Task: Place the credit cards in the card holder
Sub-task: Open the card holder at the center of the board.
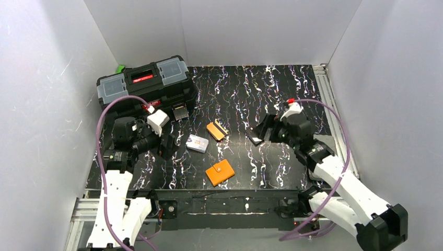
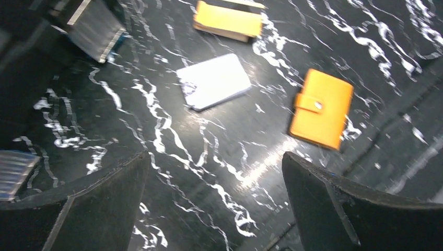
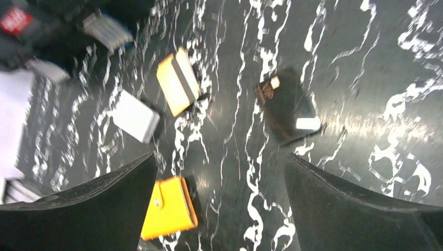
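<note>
With left fingers point(image 2: 78, 209) and right fingers point(image 3: 360, 209) both spread wide and empty, the black card point(image 3: 287, 107) lay slantwise on the surface point(image 1: 245, 89) just ahead of the right pair, the closed card holder point(image 1: 220, 172) farther off, near the front edge.

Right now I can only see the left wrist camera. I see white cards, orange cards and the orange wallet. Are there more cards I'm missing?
Observer: Yes, one black card lies flat, off to the right of the orange cards.
Operator: Is the other hand holding it?
Observer: No. The right hand is open and empty, hovering close by it.
Operator: What's the dark thing in my top corner?
Observer: A big black toolbox with two grey lid compartments, standing at the back left of the table.
</note>
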`<state>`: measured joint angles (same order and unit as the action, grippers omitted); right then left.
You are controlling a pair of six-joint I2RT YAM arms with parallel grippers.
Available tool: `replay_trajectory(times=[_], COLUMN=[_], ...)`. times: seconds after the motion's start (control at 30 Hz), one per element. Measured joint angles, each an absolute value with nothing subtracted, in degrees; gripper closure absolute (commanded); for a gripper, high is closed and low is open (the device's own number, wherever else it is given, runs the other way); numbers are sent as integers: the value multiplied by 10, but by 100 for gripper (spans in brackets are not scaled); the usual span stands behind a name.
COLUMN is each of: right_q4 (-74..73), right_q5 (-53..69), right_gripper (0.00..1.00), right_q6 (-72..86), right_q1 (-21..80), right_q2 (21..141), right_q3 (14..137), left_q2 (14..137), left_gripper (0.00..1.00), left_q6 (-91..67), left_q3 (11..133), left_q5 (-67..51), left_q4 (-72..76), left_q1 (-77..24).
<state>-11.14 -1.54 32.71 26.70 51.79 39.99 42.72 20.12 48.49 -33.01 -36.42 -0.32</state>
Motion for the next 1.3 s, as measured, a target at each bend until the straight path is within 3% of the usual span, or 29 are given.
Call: replay_trajectory(times=[0.13, 0.33, 0.4, 0.67, 0.87, 1.0, 1.3], right_q4=[-132, -108, -88, -27, 5, 13, 1], right_q5=[-76, -104, -77, -24, -12, -11, -22], right_gripper=[5, 11, 13, 39, 78, 98, 99], right_q6=[329, 319, 310, 299, 304, 312, 312], right_q1=[397, 588, 594, 594, 598, 598, 598], right_q2=[511, 736, 787, 859, 878, 879, 818], right_q3=[339, 379, 387, 416, 417, 417, 401], left_q2=[388, 401, 430, 482, 489, 467, 470], left_gripper=[1, 1, 1, 1, 5, 5, 2], left_q6=[243, 356, 372, 401, 409, 421, 448], left_q3=[483, 434, 419, 380, 371, 369, 369], left_q5=[-391, -434, -427, -407, -398, -409, -462], left_q4=[-441, -495, -475, -387, -363, -354, -343], left_q1=[-3, -25, -37, -74, -74, -74, -96])
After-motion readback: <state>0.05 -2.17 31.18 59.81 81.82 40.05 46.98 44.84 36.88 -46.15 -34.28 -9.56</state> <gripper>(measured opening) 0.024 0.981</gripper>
